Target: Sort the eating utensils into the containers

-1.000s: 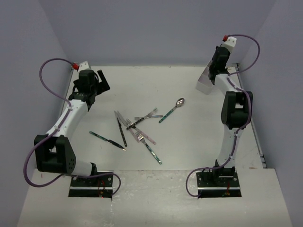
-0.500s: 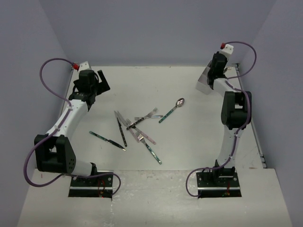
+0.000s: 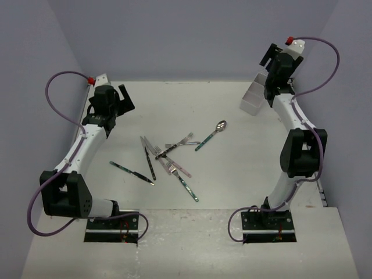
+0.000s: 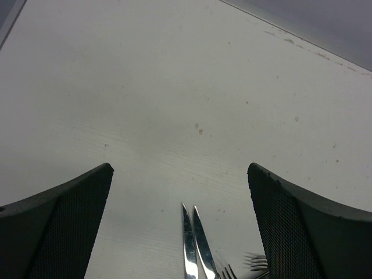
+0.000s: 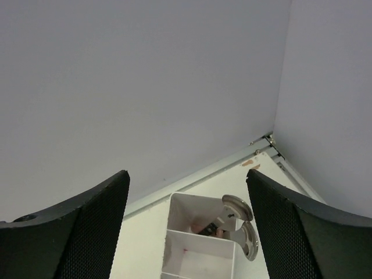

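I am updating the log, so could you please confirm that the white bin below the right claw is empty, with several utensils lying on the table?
Not quite: the white bin is not empty; the right wrist view shows spoons in its far compartment. Several utensils do lie on the table.

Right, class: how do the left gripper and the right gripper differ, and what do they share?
The left gripper hovers well above the table by two knife tips; the right gripper is high above the white bin, spoons inside. The left gripper faces mostly table, the right gripper mostly wall. Both have open, empty fingers.
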`<act>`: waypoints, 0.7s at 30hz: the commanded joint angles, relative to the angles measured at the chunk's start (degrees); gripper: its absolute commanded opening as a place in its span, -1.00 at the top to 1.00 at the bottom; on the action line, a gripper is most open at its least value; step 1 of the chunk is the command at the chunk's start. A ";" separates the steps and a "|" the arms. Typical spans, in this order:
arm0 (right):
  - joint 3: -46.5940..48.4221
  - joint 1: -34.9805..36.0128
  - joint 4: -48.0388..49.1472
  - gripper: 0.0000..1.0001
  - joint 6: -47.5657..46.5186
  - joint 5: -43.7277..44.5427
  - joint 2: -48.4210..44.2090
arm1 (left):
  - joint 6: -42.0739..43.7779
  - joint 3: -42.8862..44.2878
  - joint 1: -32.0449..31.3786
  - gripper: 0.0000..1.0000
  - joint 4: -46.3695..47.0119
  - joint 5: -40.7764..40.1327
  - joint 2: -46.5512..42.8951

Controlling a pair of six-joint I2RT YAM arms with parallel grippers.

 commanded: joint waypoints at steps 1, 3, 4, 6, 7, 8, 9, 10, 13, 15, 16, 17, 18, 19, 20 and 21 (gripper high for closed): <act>3.86 1.65 -9.07 -0.67 1.10 -1.64 -4.23 | 0.91 -0.79 0.16 -1.00 1.87 1.00 -2.47; 6.49 3.15 -20.53 -0.98 5.83 0.28 -5.11 | 0.64 -1.32 0.16 -1.00 2.13 1.43 -2.64; 7.29 5.07 -25.48 -0.98 8.64 1.51 -5.37 | 0.64 -1.50 0.16 -1.00 2.22 1.44 -2.73; 7.04 9.10 -36.19 -0.98 16.09 3.89 -6.25 | 0.56 -2.11 0.16 -1.00 2.39 1.53 -2.64; 6.42 10.70 -39.22 -0.98 18.22 4.42 -6.34 | 0.64 -2.29 0.16 -1.00 2.31 1.53 -2.56; 5.89 12.45 -41.94 -0.98 20.24 4.86 -6.34 | 0.73 -2.29 0.16 -1.00 2.13 1.44 -2.56; 5.19 14.04 -47.71 -0.98 24.62 4.69 -6.17 | 0.73 -2.38 0.16 -1.00 1.96 0.83 -2.47; 5.01 16.66 -50.21 -0.98 26.57 3.21 -5.03 | 0.73 -2.38 0.25 -1.00 1.96 0.74 -2.56; 3.43 20.45 -55.58 -0.98 32.03 -5.49 -2.75 | 0.73 -3.08 0.25 -1.00 2.39 1.43 -2.56; 2.11 22.48 -56.99 -0.98 34.76 -8.31 -0.02 | 0.64 -3.52 0.16 -1.00 2.48 2.05 -2.47; 1.85 22.93 -57.78 -0.98 35.64 -8.32 1.90 | 0.47 -3.69 0.16 -1.00 2.48 2.05 -2.38; 1.67 23.28 -58.23 -0.98 36.08 -8.58 2.79 | 0.38 -3.78 0.16 -1.00 2.31 1.97 -2.47; 1.58 23.72 -58.23 -0.97 36.17 -9.45 3.50 | 0.12 -4.05 0.25 -1.00 2.22 1.79 -2.47; 1.41 23.90 -58.40 -0.97 36.35 -9.99 4.11 | -0.58 -4.31 0.16 -1.00 2.22 1.88 -2.47; 0.97 24.07 -58.06 -0.94 36.35 -10.86 4.99 | -0.67 -4.57 0.16 -1.00 2.48 2.66 -2.47; 0.62 24.60 -57.79 -0.93 36.52 -11.48 5.35 | -0.76 -5.01 0.16 -1.00 2.74 3.36 -2.47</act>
